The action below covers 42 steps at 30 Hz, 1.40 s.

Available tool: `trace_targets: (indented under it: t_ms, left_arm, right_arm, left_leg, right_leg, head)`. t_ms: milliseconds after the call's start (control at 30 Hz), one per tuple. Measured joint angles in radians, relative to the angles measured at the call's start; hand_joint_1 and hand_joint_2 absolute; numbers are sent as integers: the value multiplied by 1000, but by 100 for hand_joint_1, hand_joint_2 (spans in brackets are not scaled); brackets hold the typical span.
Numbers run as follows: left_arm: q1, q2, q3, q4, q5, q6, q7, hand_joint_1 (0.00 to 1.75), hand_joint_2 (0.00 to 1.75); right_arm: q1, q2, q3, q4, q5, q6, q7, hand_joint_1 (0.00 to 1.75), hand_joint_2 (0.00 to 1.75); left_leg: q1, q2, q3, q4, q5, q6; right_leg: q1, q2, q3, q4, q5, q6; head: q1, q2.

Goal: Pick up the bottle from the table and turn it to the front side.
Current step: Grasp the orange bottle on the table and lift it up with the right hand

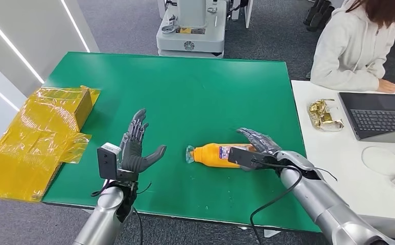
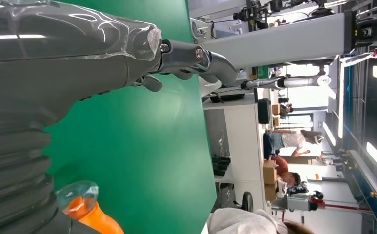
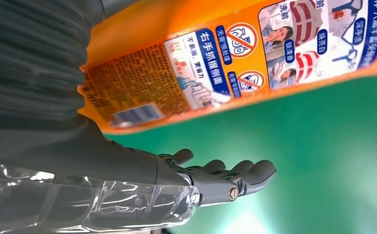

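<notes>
An orange bottle (image 1: 213, 154) with a clear cap lies on its side on the green table (image 1: 185, 87), cap pointing left. Its printed label with warning pictures (image 3: 254, 58) faces the right wrist camera. My right hand (image 1: 259, 145) is at the bottle's base end, with its fingers (image 3: 235, 178) stretched out straight past the far side and not wrapped around it. My left hand (image 1: 136, 148) stands a short way left of the cap, open, fingers spread and pointing away from me. In the left wrist view the cap (image 2: 79, 197) lies close by my left hand (image 2: 54, 73).
Yellow film-wrapped boxes (image 1: 47, 122) sit on the table's left edge. A white table to the right carries a laptop (image 1: 381, 115), a gold foil packet (image 1: 325, 115) and a white cable (image 1: 394, 163). A person in a white hoodie (image 1: 351, 46) sits there. A grey machine base (image 1: 192, 28) stands behind.
</notes>
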Motion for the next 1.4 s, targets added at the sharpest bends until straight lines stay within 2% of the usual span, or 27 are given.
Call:
trace_targets:
  t_ms: [533, 567, 633, 667, 700, 833, 867, 967, 1067, 1133, 1167, 1267, 1300, 1400]
  left_arm:
    - [1, 16, 0, 25, 58, -24, -9, 0, 175]
    - [1, 18, 0, 25, 59, -24, -9, 0, 175]
    - [2, 20, 0, 25, 61, -24, -10, 0, 175]
    - [3, 22, 0, 26, 62, -24, -11, 0, 175]
    - [3, 23, 0, 26, 63, -24, -12, 0, 175]
    - [5, 26, 0, 27, 65, -23, -12, 0, 175]
    - [5, 27, 0, 27, 66, -22, -12, 0, 175]
    - [5, 27, 0, 27, 68, -21, -10, 0, 175]
    - [6, 27, 0, 27, 77, -23, -1, 0, 175]
    - [6, 27, 0, 27, 81, -25, 3, 0, 175]
    - [7, 27, 0, 27, 82, -25, 3, 0, 175]
    - [10, 27, 0, 27, 84, -26, 5, 0, 175]
    - [12, 27, 0, 27, 84, -26, 5, 0, 175]
    - [18, 26, 0, 26, 84, -29, 7, 0, 175]
  right_arm:
    - [-21, -1, 101, 30, -122, 38, -39, 0, 175]
    - [-21, -1, 106, 30, -123, 37, -38, 8, 175]
    - [-24, -4, 117, 30, -125, 35, -35, 87, 175]
    - [-25, -6, 124, 30, -125, 32, -33, 123, 175]
    - [-26, -7, 132, 30, -123, 27, -30, 151, 175]
    - [-31, -14, 166, 26, -107, 5, -17, 116, 175]
    - [-33, -15, 175, 24, -104, 2, -12, 112, 175]
    - [-39, -22, 200, 13, -92, 3, 6, 112, 175]
    - [-47, -36, 227, -4, -78, 6, 28, 101, 175]
    - [-53, -45, 245, -15, -70, 7, 41, 100, 175]
    - [-56, -50, 253, -21, -66, 9, 46, 112, 175]
    - [-65, -65, 274, -36, -57, 22, 60, 166, 175]
    - [-69, -69, 281, -40, -54, 28, 64, 175, 175]
    - [-78, -80, 297, -46, -50, 36, 70, 175, 175]
  left_leg:
    - [0, 1, 3, 0, 0, 0]
    - [0, 1, 3, 0, 0, 0]
    - [0, 1, 4, 0, 0, 0]
    - [0, 1, 4, 0, 0, 0]
    - [0, 1, 5, 0, 0, 0]
    - [0, 1, 5, 0, 0, 0]
    - [0, 1, 5, 0, 0, 0]
    - [0, 1, 5, 0, 0, 0]
    - [0, 1, 6, 0, 0, 0]
    - [0, 1, 6, 0, 0, 0]
    - [0, 1, 6, 0, 0, 0]
    - [0, 1, 6, 0, 0, 0]
    - [0, 1, 6, 0, 0, 0]
    - [0, 1, 6, 0, 0, 0]
  right_leg:
    - [0, 1, 2, 0, 0, 0]
    - [0, 1, 2, 0, 0, 0]
    - [0, 1, 3, 0, 0, 0]
    - [0, 1, 4, 0, 0, 0]
    - [0, 1, 4, 0, 0, 0]
    - [0, 1, 5, 0, 0, 0]
    - [0, 1, 5, 0, 0, 0]
    - [0, 1, 5, 0, 0, 0]
    - [0, 1, 5, 0, 0, 0]
    - [0, 1, 5, 0, 0, 0]
    - [0, 1, 5, 0, 0, 0]
    - [0, 0, 5, 0, 0, 0]
    - [0, 0, 6, 0, 0, 0]
    - [0, 0, 6, -1, 0, 0]
  head:
    - [0, 0]
    - [0, 0]
    - [0, 0]
    - [0, 0]
    - [0, 0]
    - [0, 0]
    - [0, 0]
    - [0, 0]
    - [0, 0]
    - [0, 0]
    - [0, 0]
    - [0, 0]
    - [0, 0]
    - [0, 0]
